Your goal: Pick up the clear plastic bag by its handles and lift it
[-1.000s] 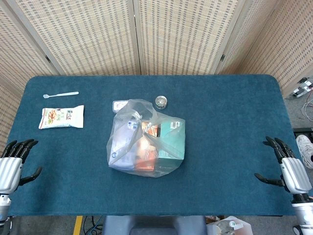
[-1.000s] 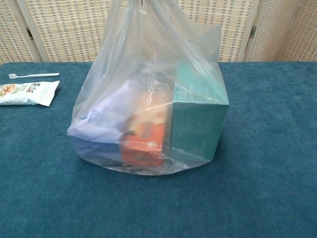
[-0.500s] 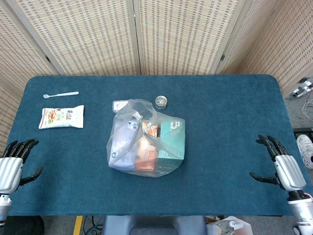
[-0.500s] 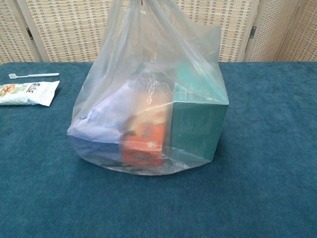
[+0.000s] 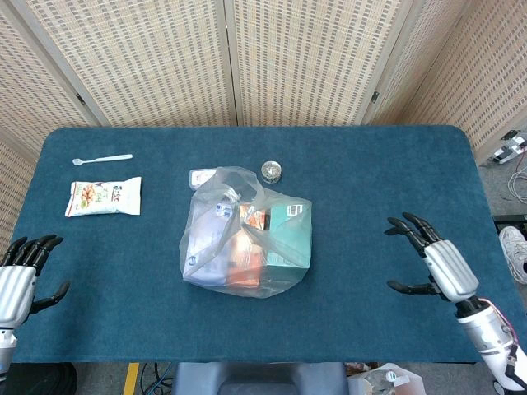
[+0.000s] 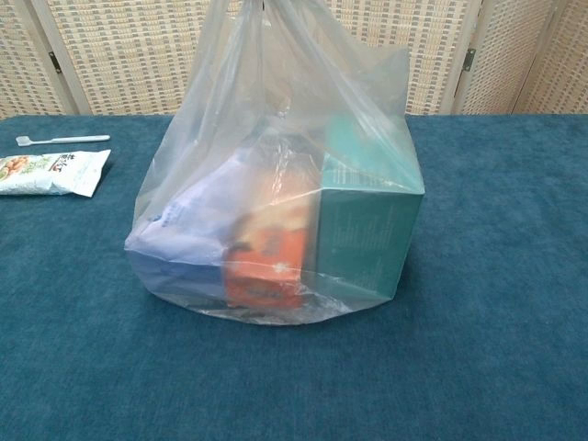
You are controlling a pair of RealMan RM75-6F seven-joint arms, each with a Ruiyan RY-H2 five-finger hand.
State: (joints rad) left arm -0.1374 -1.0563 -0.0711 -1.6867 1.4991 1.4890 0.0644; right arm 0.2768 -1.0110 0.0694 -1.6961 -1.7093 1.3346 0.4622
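Head view overhead, chest view low, close; shared bag (image 5: 247, 239).

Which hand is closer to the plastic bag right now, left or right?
Right. The right hand is over the table to the right of the plastic bag, fingers spread. The left hand sits at the table's far left edge, clearly farther from it.

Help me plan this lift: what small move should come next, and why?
Probably bring the right hand further toward the clear plastic bag, aiming at its handles: its fingers are spread, it holds nothing, and open table still separates them.
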